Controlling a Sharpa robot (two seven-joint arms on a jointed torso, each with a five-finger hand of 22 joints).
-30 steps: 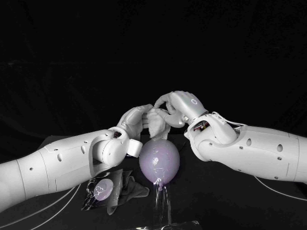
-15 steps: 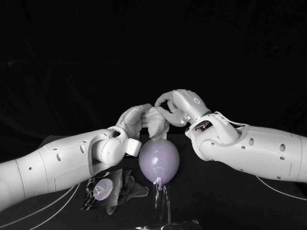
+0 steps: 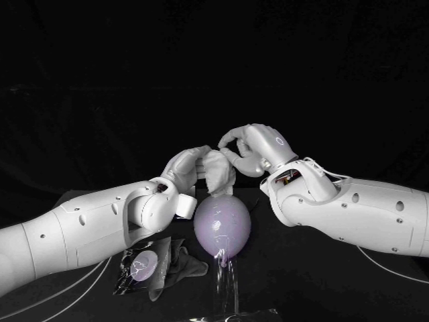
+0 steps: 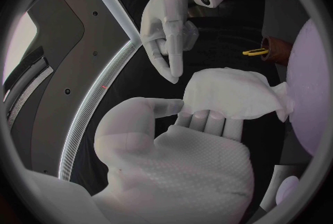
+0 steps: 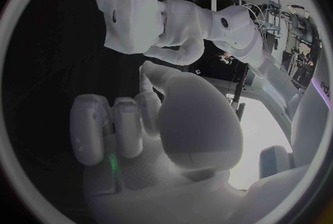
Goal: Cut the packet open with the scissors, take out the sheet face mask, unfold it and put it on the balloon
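A pale purple balloon [image 3: 221,225] stands on a clear stand [image 3: 226,285] in the middle of the table. Just above its top, my left hand [image 3: 184,169] pinches the folded white sheet mask [image 3: 218,173] between thumb and fingers; the left wrist view shows that hand [image 4: 182,149] holding the mask [image 4: 229,93] beside the balloon [image 4: 312,85]. My right hand [image 3: 255,146] hovers to the right of the mask, holding nothing, a small gap away from it. Its fingers [image 4: 168,40] are curled nearly shut. The cut packet [image 3: 142,265] lies at the table's front left.
Yellow-handled scissors [image 4: 255,52] lie on the table beyond the balloon, next to a brown object [image 4: 276,49]. A dark crumpled piece [image 3: 184,265] lies beside the packet. Both forearms close in on the balloon from either side.
My right hand has let go of the mask and drawn back a little to the right and upward. The left hand still holds the mask over the balloon.
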